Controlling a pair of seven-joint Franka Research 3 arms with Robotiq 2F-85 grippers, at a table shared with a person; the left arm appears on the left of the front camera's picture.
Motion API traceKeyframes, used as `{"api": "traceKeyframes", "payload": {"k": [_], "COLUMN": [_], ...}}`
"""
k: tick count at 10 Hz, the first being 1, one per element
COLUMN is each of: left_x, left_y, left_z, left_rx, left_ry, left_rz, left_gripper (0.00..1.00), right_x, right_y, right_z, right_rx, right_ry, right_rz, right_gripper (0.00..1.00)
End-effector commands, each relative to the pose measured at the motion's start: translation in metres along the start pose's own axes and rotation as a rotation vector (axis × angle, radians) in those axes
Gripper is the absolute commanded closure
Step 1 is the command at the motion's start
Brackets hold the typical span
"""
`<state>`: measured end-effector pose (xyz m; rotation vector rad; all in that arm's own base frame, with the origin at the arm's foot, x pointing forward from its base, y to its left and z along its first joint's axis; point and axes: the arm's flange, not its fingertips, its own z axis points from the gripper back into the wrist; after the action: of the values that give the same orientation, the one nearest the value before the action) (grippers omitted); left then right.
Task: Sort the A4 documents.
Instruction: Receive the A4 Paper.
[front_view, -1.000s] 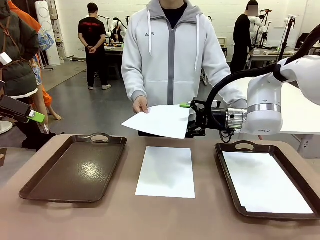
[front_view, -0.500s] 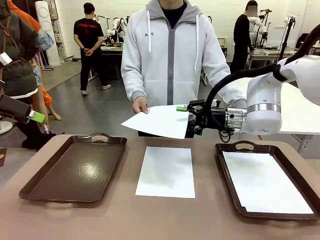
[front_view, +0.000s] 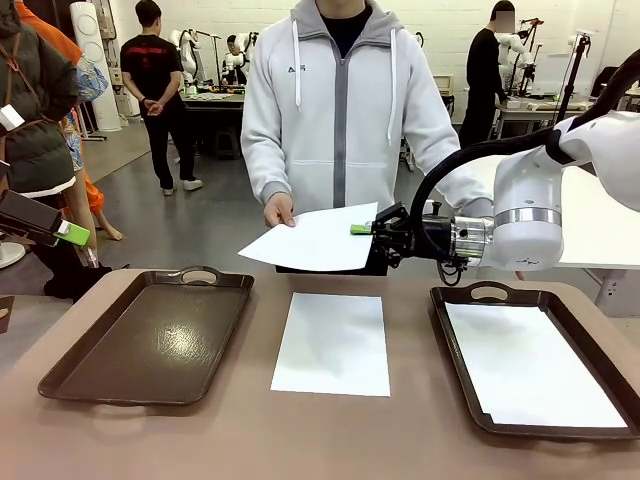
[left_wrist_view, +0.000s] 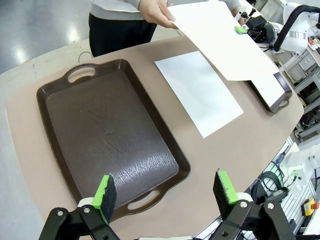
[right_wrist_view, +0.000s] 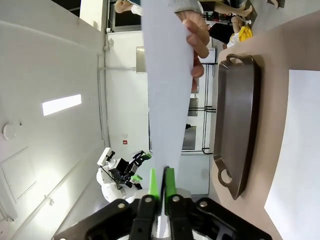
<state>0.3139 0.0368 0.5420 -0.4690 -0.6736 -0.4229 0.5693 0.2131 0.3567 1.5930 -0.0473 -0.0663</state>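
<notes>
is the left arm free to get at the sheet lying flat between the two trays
Probably yes: the left end effector hangs open near the left tray, and nothing lies on the flat sheet or between them.

Brown tray (front_view: 150, 340) left, second tray (front_view: 455, 350) right, both on tan table (front_view: 330, 440).

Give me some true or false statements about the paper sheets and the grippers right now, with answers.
1. The right gripper is shut on the edge of the raised sheet. True.
2. The left tray holds a sheet. False: it is bare; the right tray holds a white sheet.
3. The middle sheet lies on the table between the trays. True.
4. No hand touches the raised sheet. False: the person's hand holds it.
5. The left gripper is shut. False: it is open.
</notes>
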Motion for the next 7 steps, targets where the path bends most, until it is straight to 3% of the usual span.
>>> {"api": "traceKeyframes", "payload": {"k": [1,7], "left_x": [-0.0002,-0.0002], "left_y": [0.0011,0.0011], "left_z": [-0.0003,-0.0003], "left_rx": [-0.021,-0.021], "left_ry": [-0.005,-0.005], "left_rz": [-0.007,-0.007], "left_gripper": [0.0,0.0], "right_x": [0.0053,0.0048], "right_y": [-0.0021,-0.0061], "right_z": [-0.0035,0.0018], "right_rx": [0.015,0.011], "right_ry": [0.015,0.03], "right_rz": [-0.008,-0.028], "right_gripper": [1.0,1.0]}}
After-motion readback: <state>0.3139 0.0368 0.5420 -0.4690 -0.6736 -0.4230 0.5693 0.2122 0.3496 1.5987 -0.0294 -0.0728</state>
